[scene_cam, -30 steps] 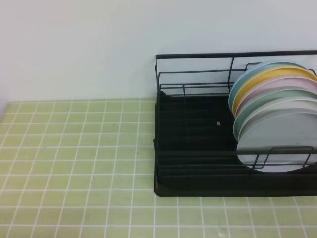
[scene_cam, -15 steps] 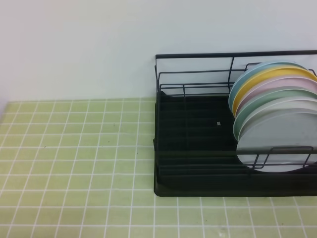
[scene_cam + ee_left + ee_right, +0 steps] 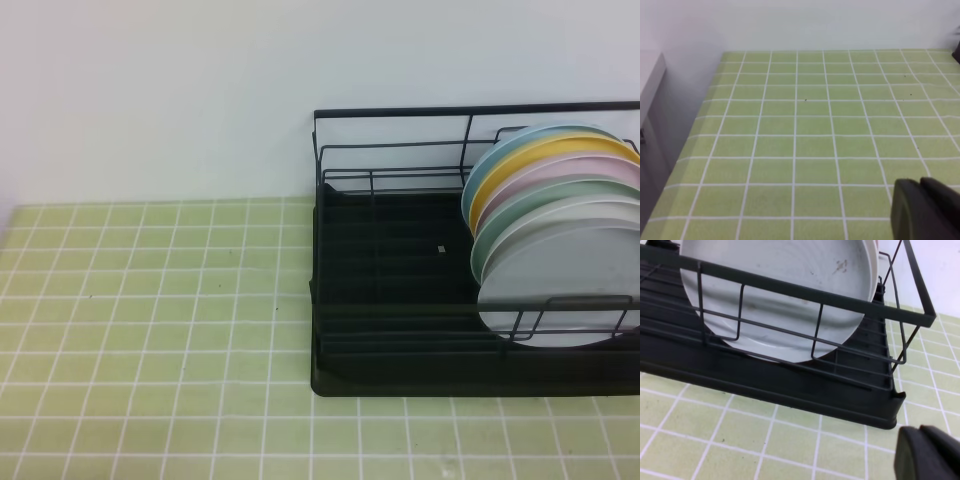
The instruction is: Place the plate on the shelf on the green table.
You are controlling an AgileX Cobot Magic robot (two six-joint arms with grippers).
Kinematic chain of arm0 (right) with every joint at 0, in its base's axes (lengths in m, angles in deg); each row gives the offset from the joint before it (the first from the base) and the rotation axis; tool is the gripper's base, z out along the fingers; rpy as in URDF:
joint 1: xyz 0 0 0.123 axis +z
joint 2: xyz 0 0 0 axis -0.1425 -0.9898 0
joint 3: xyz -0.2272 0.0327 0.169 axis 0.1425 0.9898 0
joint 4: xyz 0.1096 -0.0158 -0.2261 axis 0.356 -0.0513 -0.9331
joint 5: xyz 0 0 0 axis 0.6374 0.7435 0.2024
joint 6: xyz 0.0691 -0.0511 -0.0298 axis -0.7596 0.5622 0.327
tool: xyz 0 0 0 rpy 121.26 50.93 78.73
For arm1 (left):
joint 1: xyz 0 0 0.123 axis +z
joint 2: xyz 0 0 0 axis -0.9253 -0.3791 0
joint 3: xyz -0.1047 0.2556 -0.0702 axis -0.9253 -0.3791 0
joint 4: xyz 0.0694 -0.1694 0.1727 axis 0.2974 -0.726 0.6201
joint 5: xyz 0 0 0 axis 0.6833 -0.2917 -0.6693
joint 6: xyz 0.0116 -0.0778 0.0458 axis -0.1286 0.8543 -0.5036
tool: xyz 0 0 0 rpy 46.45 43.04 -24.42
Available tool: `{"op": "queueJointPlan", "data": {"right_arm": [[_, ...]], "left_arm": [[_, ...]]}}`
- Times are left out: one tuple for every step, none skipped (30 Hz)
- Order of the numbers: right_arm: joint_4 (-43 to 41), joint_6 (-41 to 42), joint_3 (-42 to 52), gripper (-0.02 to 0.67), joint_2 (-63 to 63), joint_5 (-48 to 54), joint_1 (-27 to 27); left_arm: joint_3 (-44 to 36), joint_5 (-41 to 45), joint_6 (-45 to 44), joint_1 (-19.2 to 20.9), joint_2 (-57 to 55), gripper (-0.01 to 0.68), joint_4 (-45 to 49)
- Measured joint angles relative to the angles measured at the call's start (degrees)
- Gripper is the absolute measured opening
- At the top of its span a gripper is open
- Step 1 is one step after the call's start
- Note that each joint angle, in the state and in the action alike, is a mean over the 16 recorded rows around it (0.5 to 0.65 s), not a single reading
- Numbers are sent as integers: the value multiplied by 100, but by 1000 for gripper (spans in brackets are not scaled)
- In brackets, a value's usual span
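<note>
From the high view you are looking at the green table point(image 3: 150, 330) with the shelf point(image 3: 400, 300) sitting toward 3 o'clock, its black tray base flat on the tiles and its wire rails standing upright. At the shelf's right end a row of plates stands on edge, leaning back toward 12 o'clock; the plate point(image 3: 570, 290) is the frontmost of them, pale grey-blue, nearest 6 o'clock and resting behind the front wire rail. Behind it you can make out a white plate point(image 3: 520, 228), a mint-green plate point(image 3: 545, 193), a pink plate point(image 3: 530, 178), a yellow plate point(image 3: 540, 152) and a blue plate point(image 3: 500, 150). Neither arm shows in the high view. In your left wrist view the left gripper point(image 3: 926, 207) sits at 5 o'clock with its fingers pressed together, gripping nothing, over bare tiles. In your right wrist view the right gripper point(image 3: 927, 452) sits at 5 o'clock, fingers likewise together and empty, just in front of the shelf's right front corner.
</note>
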Motion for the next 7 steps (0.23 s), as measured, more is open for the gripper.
{"op": "queueJointPlan", "data": {"right_arm": [[0, 0, 0, -4, 0, 0, 0], [0, 0, 0, -4, 0, 1, 0], [0, 0, 0, -4, 0, 1, 0], [0, 0, 0, -4, 0, 2, 0], [0, 0, 0, -4, 0, 2, 0], [0, 0, 0, -4, 0, 3, 0], [0, 0, 0, -4, 0, 4, 0]], "left_arm": [[0, 0, 0, 0, 0, -2, 0], [0, 0, 0, 0, 0, -2, 0], [0, 0, 0, 0, 0, -2, 0], [0, 0, 0, 0, 0, -2, 0], [0, 0, 0, 0, 0, -2, 0], [0, 0, 0, 0, 0, -2, 0], [0, 0, 0, 0, 0, -2, 0]]}}
